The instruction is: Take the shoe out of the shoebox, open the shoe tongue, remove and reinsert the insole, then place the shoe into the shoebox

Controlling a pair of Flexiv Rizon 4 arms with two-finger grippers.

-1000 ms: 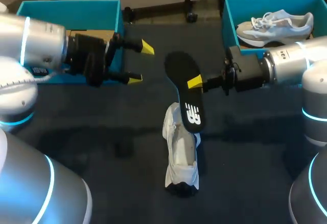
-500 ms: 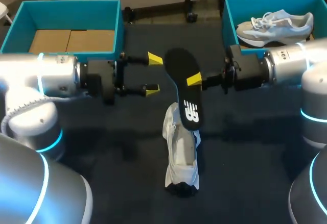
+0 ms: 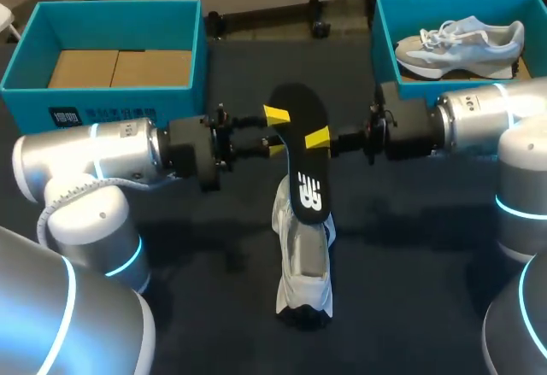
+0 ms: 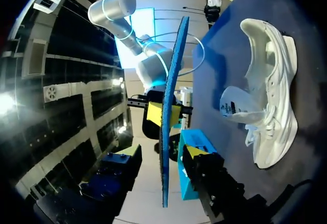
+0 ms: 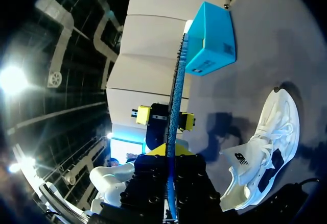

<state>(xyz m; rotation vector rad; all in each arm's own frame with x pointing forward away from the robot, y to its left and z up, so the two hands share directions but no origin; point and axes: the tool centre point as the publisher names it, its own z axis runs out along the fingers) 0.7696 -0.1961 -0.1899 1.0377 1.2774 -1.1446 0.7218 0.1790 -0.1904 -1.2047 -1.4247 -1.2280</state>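
A black insole (image 3: 301,157) hangs above the table's middle, its lower end at the mouth of a white shoe (image 3: 303,255) lying on the dark table. My right gripper (image 3: 318,139) comes in from the right and is shut on the insole's edge; in the right wrist view the insole (image 5: 176,96) stands edge-on, clamped in that gripper (image 5: 171,157). My left gripper (image 3: 275,131) meets it from the left. In the left wrist view the insole (image 4: 171,106) runs between the open gripper (image 4: 163,155), with a gap on each side. The shoe (image 4: 271,91) lies beside it.
A teal shoebox (image 3: 190,29) at the back left holds only cardboard. A second teal shoebox (image 3: 383,25) at the back right holds another pale shoe (image 3: 461,40), close behind my right arm.
My left arm has swung right from the left box to the insole, and its fingers have narrowed around the insole's edge. The right gripper keeps its hold; the insole shifted slightly left.
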